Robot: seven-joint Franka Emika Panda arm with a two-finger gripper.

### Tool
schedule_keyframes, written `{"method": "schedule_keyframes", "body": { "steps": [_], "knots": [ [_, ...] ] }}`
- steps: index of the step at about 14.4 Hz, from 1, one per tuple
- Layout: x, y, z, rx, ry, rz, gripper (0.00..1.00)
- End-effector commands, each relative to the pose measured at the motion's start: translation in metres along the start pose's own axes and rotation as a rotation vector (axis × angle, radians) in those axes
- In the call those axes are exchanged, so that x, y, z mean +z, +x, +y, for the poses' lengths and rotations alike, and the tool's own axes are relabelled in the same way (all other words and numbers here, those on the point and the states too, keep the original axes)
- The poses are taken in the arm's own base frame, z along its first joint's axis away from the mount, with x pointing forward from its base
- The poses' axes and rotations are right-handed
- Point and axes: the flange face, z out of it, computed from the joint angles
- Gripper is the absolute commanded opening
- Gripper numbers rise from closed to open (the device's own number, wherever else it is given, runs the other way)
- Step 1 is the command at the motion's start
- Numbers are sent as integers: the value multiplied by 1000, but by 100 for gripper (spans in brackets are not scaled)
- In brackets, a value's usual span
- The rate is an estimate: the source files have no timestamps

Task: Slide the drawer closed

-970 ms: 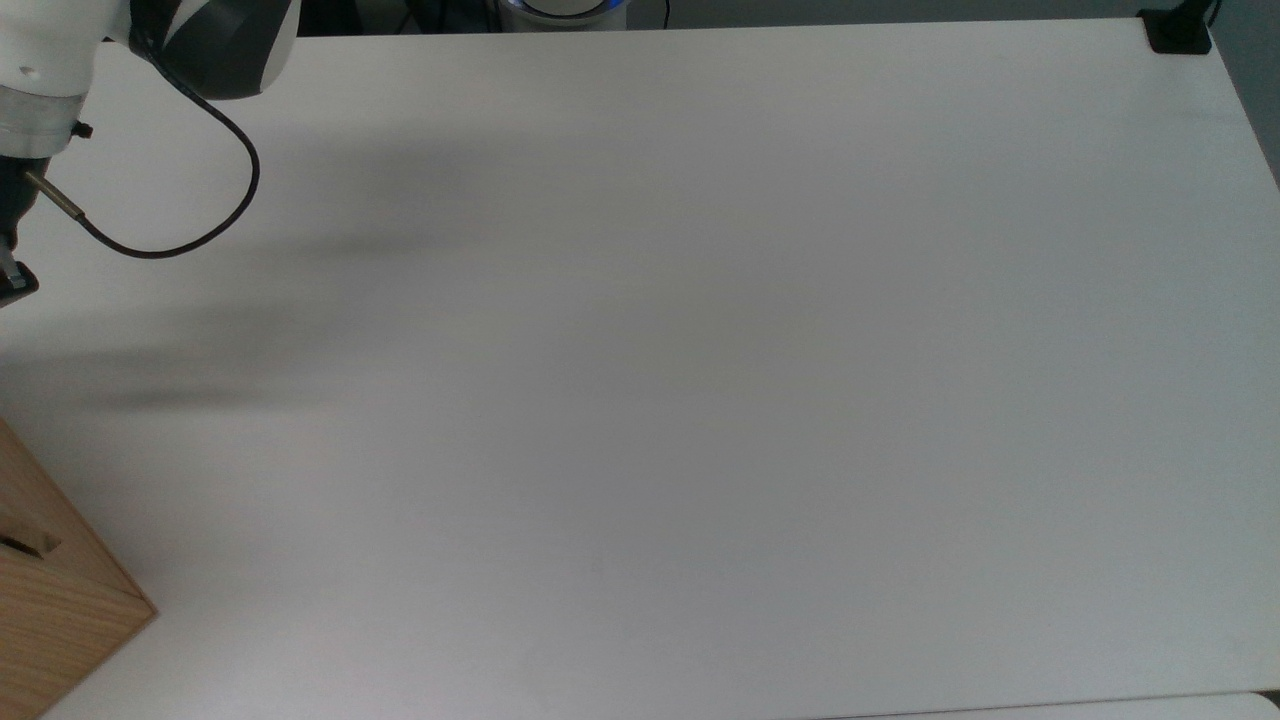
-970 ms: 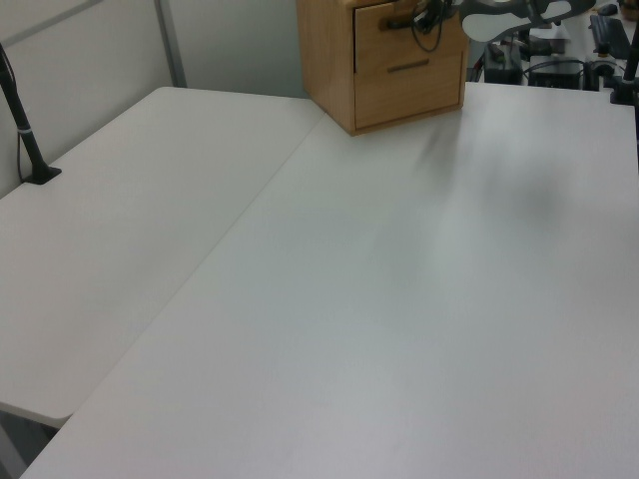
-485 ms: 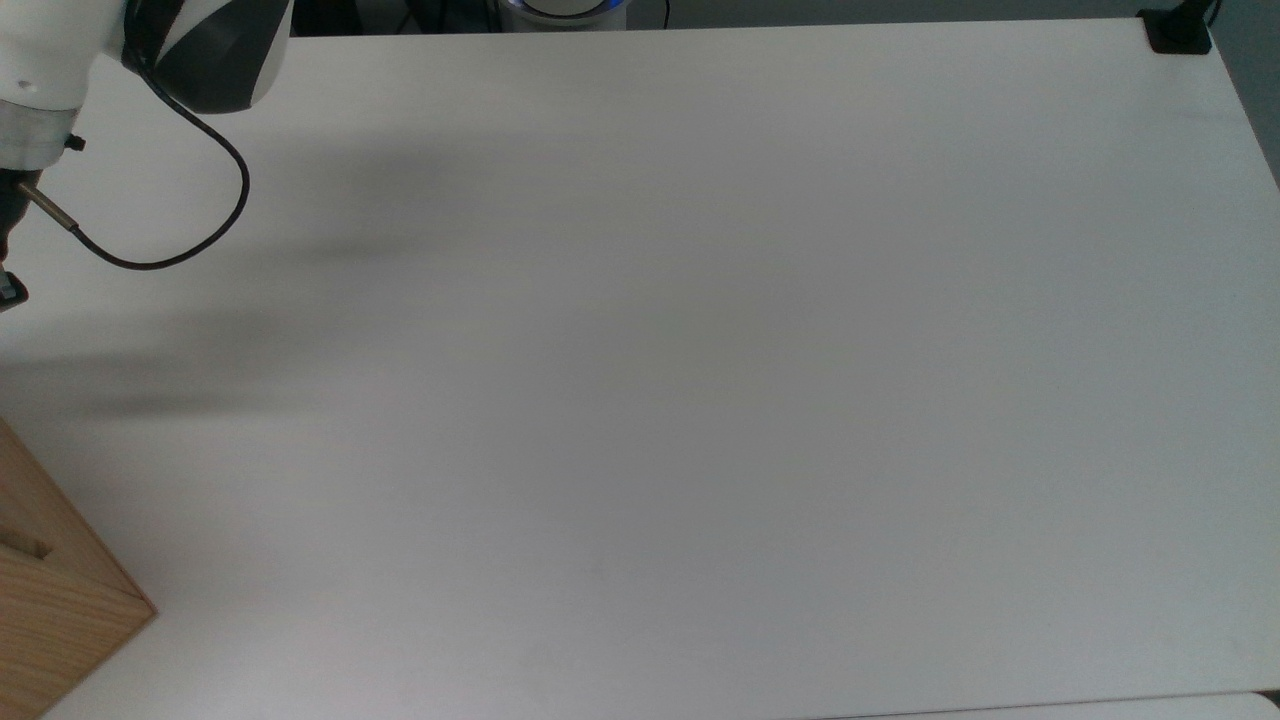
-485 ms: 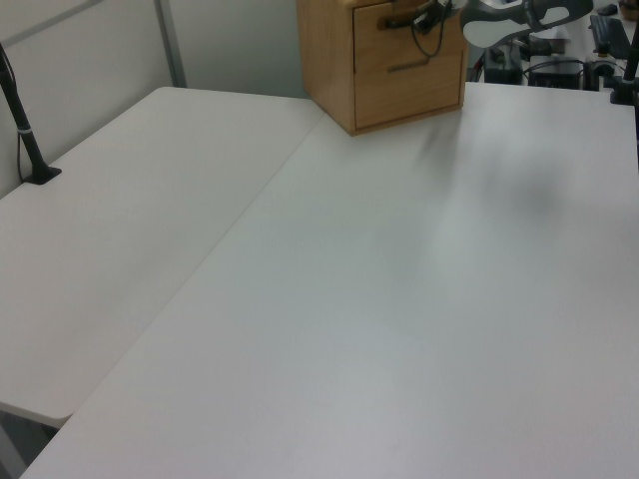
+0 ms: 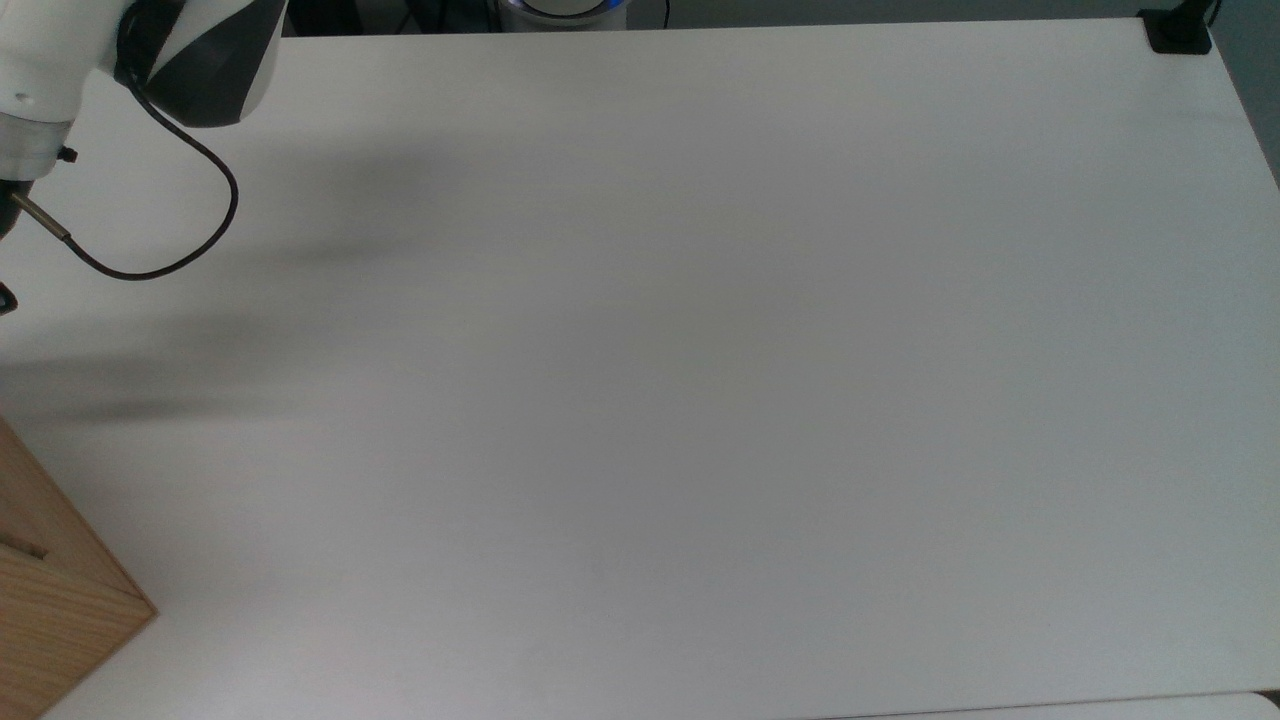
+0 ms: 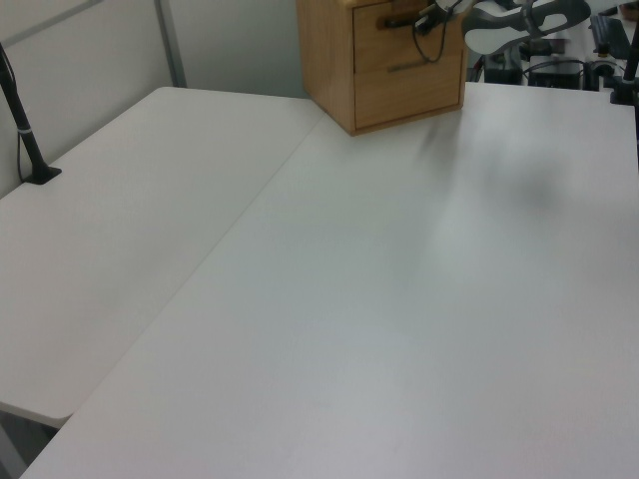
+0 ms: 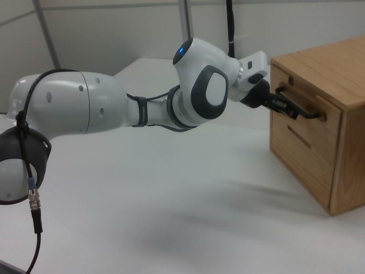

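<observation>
- Since a second ago my arm has slid further toward the top view's left edge, and the dark slot on the wooden block there has narrowed to a thin line: the drawer has gone in.
- Top view: my white-and-black arm (image 5: pixel 190 55) sits in the upper left corner with a black cable (image 5: pixel 170 265) looping below it. The plain light-wood cabinet block (image 5: pixel 50 590) shows at the lower left corner of the white table (image 5: pixel 700 380).
- Left view: the cabinet block (image 6: pixel 334 60) stands at the table's far edge. The upper light-wood drawer with its black bar handle (image 6: pixel 399 20) lies nearly flush with the front, and my tool (image 6: pixel 431 14) is at that handle.
- Right view: my black tool (image 7: pixel 279 103) reaches from the left to the drawer's black bar handle (image 7: pixel 302 108) near the top of the cabinet block (image 7: pixel 336 125). It touches the bar; whether my fingers are apart or clamped on it I cannot tell. The drawer front (image 7: pixel 308 123) stands almost level with the block's face.
</observation>
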Motion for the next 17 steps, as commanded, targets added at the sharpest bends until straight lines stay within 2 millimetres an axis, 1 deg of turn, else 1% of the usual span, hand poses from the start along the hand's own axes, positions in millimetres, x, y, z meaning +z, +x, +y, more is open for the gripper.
{"method": "schedule_keyframes", "body": {
  "steps": [1, 2, 3, 4, 5, 6, 7, 8, 9, 10, 11, 12, 13, 14, 17],
  "knots": [
    [-22, 21, 5, 20, -3, 56, 9],
    [-37, 29, 2, 35, 16, 67, 9],
    [-48, 29, -6, 35, 23, 48, 11],
    [-54, 21, -27, 15, 27, -3, 15],
    [-60, 18, -38, 6, 23, -41, 20],
    [-67, 17, -46, 15, 28, -80, 23],
    [-76, 16, -55, 39, 49, -119, 23],
    [-81, 13, -66, 62, 79, -172, 23],
    [-86, 10, -72, 70, 102, -220, 24],
    [-94, 8, -78, 63, 129, -270, 30],
    [-99, 4, -82, 51, 157, -322, 47],
    [-104, 0, -86, 45, 184, -377, 62],
    [-115, -3, -88, 35, 214, -447, 84],
    [-130, -8, -94, 12, 233, -511, 100],
    [-156, -27, -117, -154, 278, -642, 100]
  ]
}}
